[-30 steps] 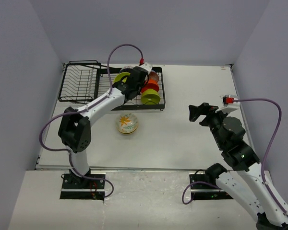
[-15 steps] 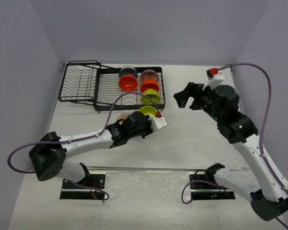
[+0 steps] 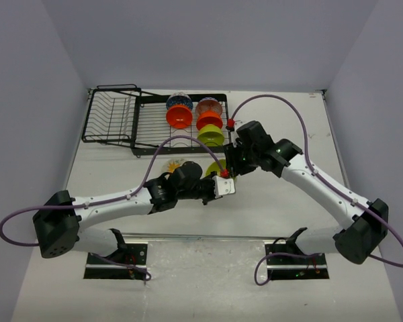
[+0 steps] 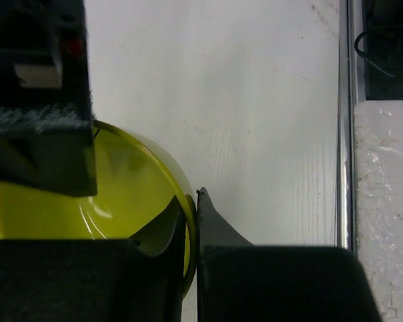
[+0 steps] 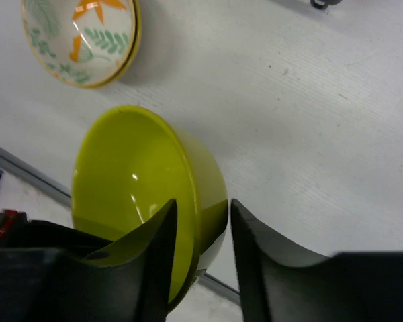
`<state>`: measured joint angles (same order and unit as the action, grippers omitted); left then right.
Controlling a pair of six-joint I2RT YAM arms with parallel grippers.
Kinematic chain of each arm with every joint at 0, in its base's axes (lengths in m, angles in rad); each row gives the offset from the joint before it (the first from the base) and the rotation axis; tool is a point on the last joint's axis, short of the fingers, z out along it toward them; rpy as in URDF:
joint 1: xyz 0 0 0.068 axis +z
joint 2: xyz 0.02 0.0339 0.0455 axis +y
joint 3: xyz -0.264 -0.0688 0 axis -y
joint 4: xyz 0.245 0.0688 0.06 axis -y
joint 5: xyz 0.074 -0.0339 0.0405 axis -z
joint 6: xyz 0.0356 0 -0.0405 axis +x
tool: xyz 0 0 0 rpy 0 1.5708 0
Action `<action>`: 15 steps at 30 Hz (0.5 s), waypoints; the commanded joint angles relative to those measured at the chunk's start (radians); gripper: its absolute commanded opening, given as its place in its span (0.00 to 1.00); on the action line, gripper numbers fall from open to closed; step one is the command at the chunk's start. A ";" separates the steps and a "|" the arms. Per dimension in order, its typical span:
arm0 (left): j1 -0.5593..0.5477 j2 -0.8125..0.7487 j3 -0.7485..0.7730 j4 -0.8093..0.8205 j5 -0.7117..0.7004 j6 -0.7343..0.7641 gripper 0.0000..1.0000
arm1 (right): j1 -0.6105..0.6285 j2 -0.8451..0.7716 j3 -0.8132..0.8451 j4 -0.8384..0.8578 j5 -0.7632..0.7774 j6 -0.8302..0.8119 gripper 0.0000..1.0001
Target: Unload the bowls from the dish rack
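Observation:
A lime green bowl (image 3: 211,168) hangs over the table in front of the dish rack (image 3: 114,121), held by my left arm. My left gripper (image 3: 219,186) is shut on its rim, and the left wrist view shows the rim (image 4: 188,221) pinched between the fingers. My right gripper (image 3: 234,166) straddles the bowl's wall (image 5: 211,194) with one finger inside and one against the outside. Orange bowls (image 3: 179,116), a red-patterned bowl (image 3: 208,106) and another lime green bowl (image 3: 211,136) stand in the rack.
A cream bowl with a floral inside (image 3: 174,164) sits upright on the table just left of the held bowl, also shown in the right wrist view (image 5: 80,37). The table's metal front edge (image 4: 342,134) runs close by.
My left arm carried the lime green bowl from the rack down to the table's middle. My right arm swung in from the right and is now closing its fingers around the bowl's wall.

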<state>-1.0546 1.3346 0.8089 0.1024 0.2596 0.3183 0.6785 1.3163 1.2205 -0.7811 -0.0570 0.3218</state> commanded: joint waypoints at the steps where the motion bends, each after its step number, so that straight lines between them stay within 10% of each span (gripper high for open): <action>1: -0.001 -0.049 0.004 0.080 0.001 0.021 0.00 | 0.013 0.018 -0.012 -0.044 0.051 -0.004 0.35; 4: -0.001 -0.040 0.016 0.063 -0.022 0.019 0.00 | 0.015 0.017 -0.015 -0.035 0.054 0.013 0.03; 10: -0.001 -0.029 0.024 0.051 -0.106 -0.007 0.06 | 0.015 -0.021 -0.027 0.017 0.135 0.045 0.00; 12: -0.001 -0.031 0.022 0.051 -0.193 -0.039 0.89 | 0.004 -0.054 -0.047 0.052 0.173 0.062 0.00; 15: -0.001 -0.054 0.027 0.008 -0.324 -0.097 1.00 | -0.112 -0.101 -0.134 0.147 0.188 0.114 0.00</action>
<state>-1.0645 1.3151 0.8131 0.1089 0.1104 0.2848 0.6521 1.2976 1.1446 -0.7494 0.0757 0.3683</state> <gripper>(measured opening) 0.984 0.063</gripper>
